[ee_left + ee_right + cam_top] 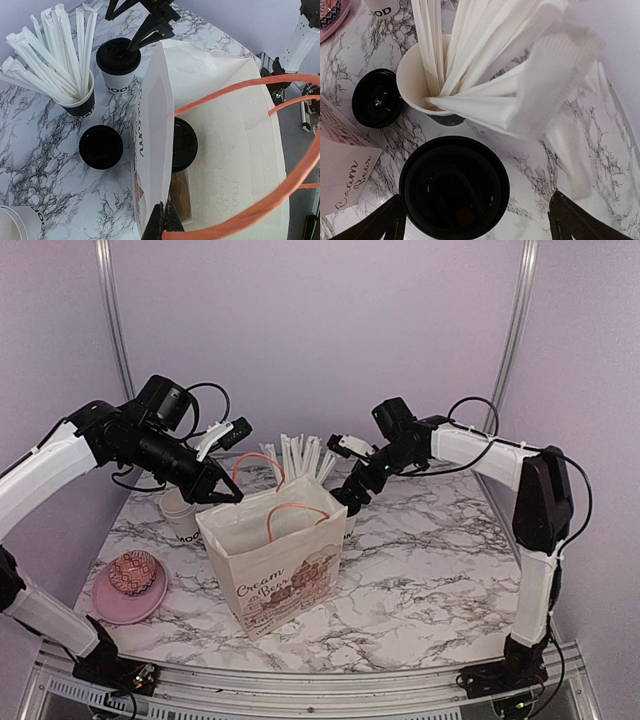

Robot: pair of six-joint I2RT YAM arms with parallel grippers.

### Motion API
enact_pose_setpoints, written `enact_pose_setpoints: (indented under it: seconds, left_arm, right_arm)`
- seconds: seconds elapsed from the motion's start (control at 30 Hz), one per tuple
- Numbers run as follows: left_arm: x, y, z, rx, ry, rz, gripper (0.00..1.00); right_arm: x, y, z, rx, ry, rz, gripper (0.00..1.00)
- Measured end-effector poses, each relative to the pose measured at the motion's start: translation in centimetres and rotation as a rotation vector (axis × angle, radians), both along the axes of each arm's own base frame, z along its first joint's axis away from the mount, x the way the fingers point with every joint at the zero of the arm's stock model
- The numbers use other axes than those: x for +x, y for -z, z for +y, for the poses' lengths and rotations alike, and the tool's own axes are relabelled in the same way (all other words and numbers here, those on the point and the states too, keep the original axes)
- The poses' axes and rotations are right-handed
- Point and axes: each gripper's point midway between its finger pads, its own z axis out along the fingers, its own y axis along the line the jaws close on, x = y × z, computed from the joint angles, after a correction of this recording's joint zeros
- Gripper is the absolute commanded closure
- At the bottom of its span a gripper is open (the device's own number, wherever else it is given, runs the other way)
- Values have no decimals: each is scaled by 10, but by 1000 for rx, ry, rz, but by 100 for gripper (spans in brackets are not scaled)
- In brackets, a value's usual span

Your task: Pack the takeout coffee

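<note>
Coffee cup (pixel 454 187) just below spread right gripper (pixel 475 212), not yet grasped, second cup (pixel 184 145) already in bag (pixel 225 125) pinched open by left gripper (pixel 162 222); next, likely: lower, close on cup, lift into bag.

Lilac walls (pixel 300 330); metal corner posts (pixel 112 320); marble tabletop (pixel 420 580).

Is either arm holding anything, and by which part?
Left gripper pinches the paper bag by its top rim. Right gripper is open at a lidded cup, gripping nothing.
</note>
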Motion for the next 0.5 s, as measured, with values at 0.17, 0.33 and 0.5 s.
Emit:
enact_pose_setpoints:
  seconds: [0.17, 0.33, 0.5]
  left_arm:
    - [0, 0, 0, 1, 0, 1, 100]
    - [-1, 2, 0, 3, 1, 4, 100]
    - [-1, 2, 0, 2, 2, 6, 100]
  right_arm:
    - [4, 26, 5, -6, 9, 56, 1]
    - [1, 27, 9, 16, 0, 79, 5]
    - [0, 34, 11, 21, -7, 102, 2]
